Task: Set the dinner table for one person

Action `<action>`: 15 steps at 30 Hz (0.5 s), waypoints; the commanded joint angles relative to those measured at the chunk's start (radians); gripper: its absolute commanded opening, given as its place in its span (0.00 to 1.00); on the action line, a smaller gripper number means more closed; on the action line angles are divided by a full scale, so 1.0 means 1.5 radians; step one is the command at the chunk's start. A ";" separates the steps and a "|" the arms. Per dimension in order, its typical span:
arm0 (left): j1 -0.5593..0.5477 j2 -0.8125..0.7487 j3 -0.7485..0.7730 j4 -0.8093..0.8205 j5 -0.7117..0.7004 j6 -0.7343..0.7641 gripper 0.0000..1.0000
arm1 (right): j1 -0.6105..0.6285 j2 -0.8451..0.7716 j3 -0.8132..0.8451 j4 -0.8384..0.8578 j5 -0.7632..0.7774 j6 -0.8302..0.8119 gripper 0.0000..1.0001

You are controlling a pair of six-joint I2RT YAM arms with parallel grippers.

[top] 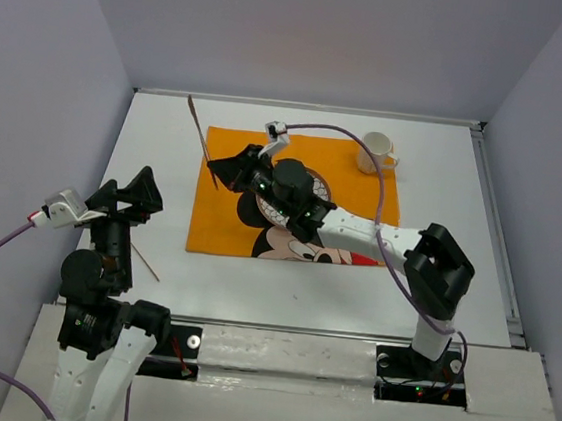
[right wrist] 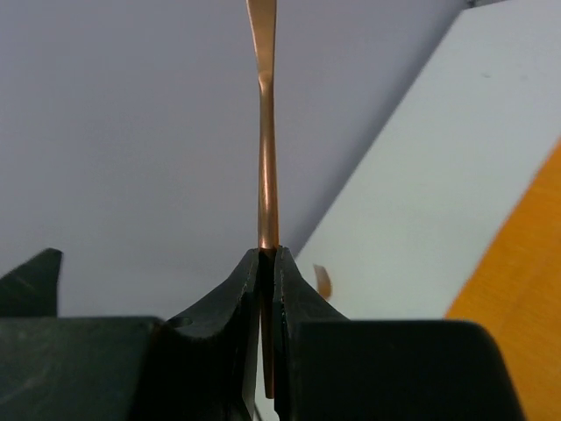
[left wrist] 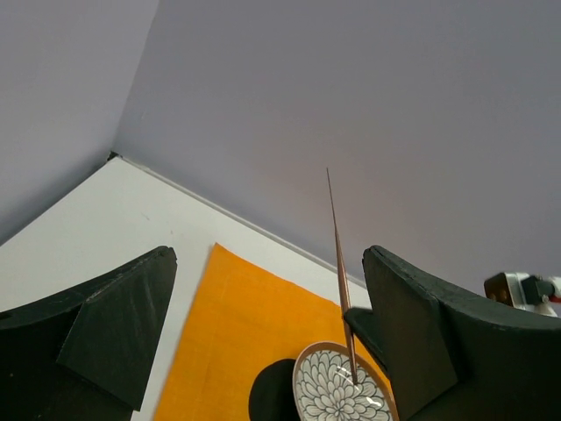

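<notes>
The white dinner table (top: pixel 158 137) carries an orange Mickey Mouse mat (top: pixel 222 219). A floral plate (top: pixel 321 187) lies on the mat, mostly hidden by my right arm; it also shows in the left wrist view (left wrist: pixel 337 390). My right gripper (top: pixel 223 169) is shut on a thin copper utensil (top: pixel 199 127) and holds it tilted over the mat's back left corner. In the right wrist view the gripper (right wrist: pixel 269 250) clamps the utensil's handle (right wrist: pixel 266 158). My left gripper (top: pixel 127 192) is open and empty above the table's left side; in its own view (left wrist: pixel 269 254) it faces the mat.
A white mug (top: pixel 376 151) stands at the mat's back right corner. A second thin copper stick (top: pixel 145 263) lies on the table near the left arm. Grey walls close the table on three sides.
</notes>
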 commanded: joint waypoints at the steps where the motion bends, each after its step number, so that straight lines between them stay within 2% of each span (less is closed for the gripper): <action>1: -0.008 -0.011 -0.009 0.039 0.000 0.010 0.99 | -0.008 -0.109 -0.116 0.051 0.127 -0.058 0.00; 4: -0.011 -0.013 -0.010 0.038 0.000 0.011 0.99 | -0.033 -0.160 -0.224 0.046 0.158 -0.074 0.00; 8: -0.014 -0.012 -0.011 0.037 0.005 0.011 0.99 | -0.086 -0.280 -0.380 0.004 0.204 -0.103 0.00; 12: -0.017 -0.010 -0.011 0.037 0.010 0.009 0.99 | -0.141 -0.367 -0.456 -0.047 0.243 -0.119 0.00; 15: -0.018 -0.005 -0.012 0.037 0.015 0.009 0.99 | -0.185 -0.394 -0.505 -0.080 0.245 -0.138 0.00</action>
